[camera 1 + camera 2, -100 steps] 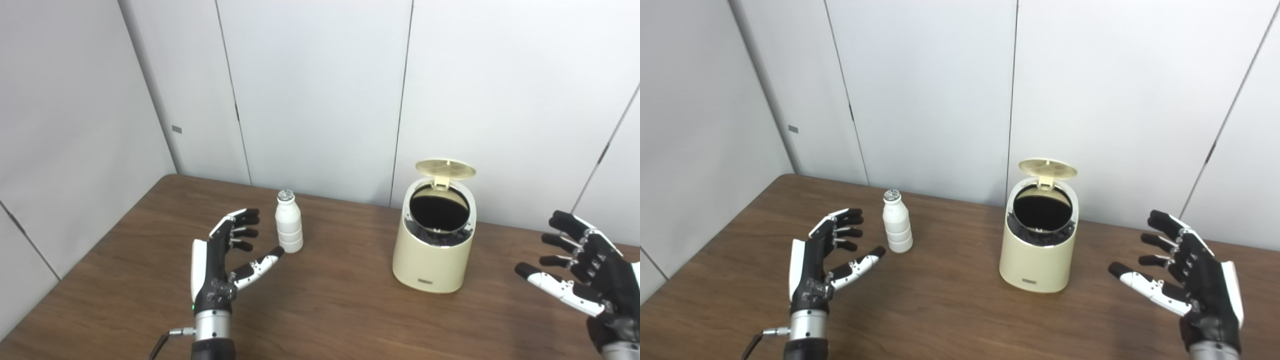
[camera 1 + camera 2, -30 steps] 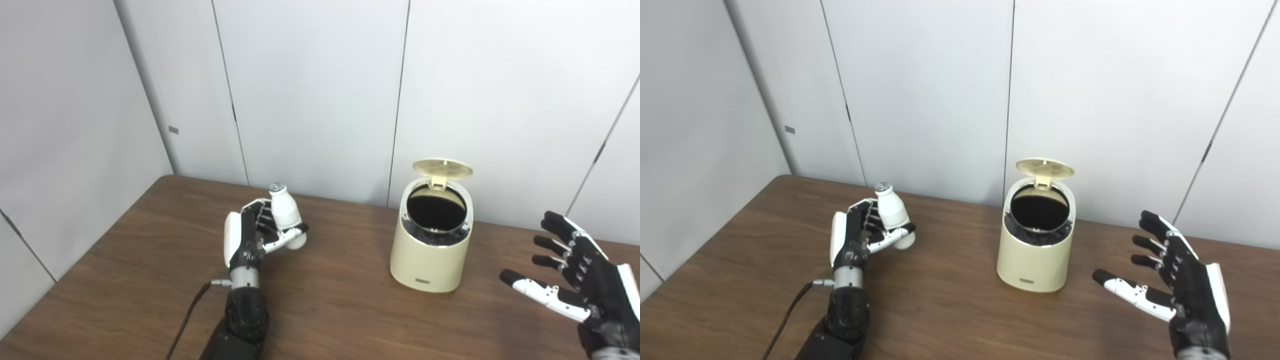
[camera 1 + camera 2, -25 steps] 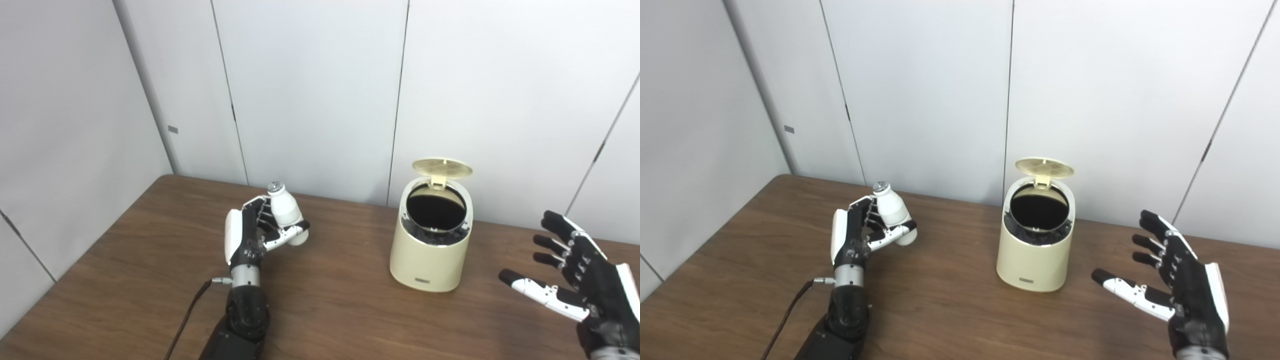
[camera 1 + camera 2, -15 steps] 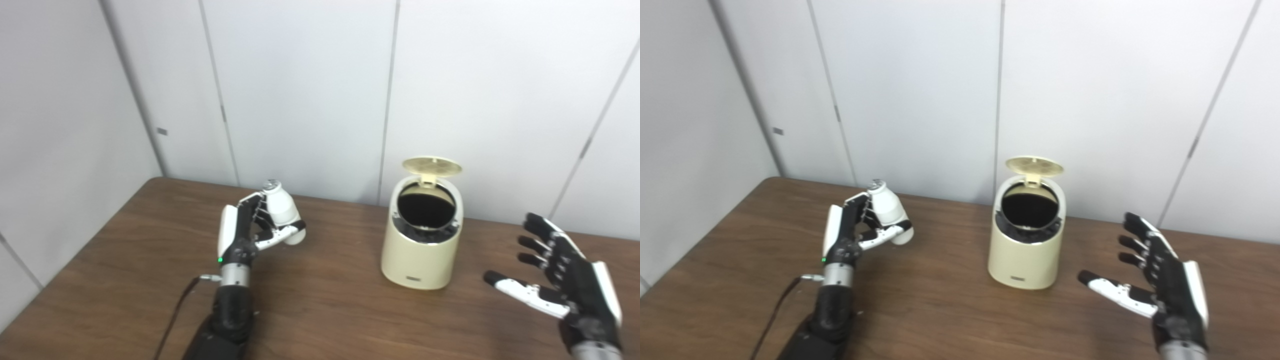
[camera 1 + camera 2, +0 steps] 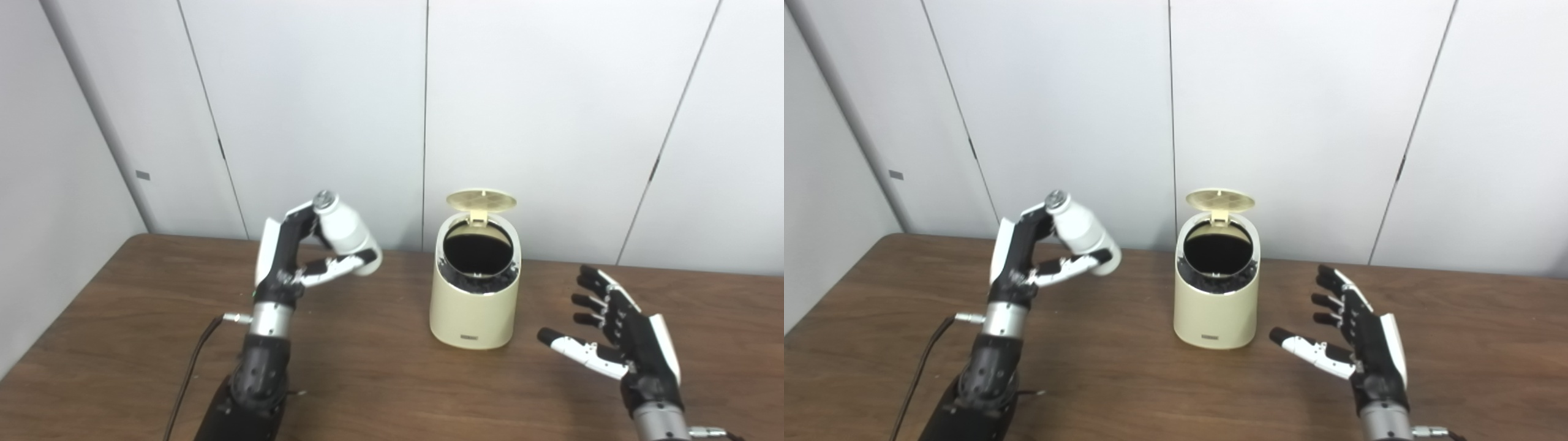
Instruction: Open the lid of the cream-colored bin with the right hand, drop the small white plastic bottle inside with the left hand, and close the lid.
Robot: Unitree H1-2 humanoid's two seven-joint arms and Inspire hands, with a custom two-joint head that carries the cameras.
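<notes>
now left hand (image 5: 288, 260) raised, fingers gripping tilted bottle (image 5: 346, 233); right hand (image 5: 618, 337) fingers wide.

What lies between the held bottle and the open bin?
Nothing: in both views only bare table and wall separate the bottle in the left hand from the bin.
</notes>
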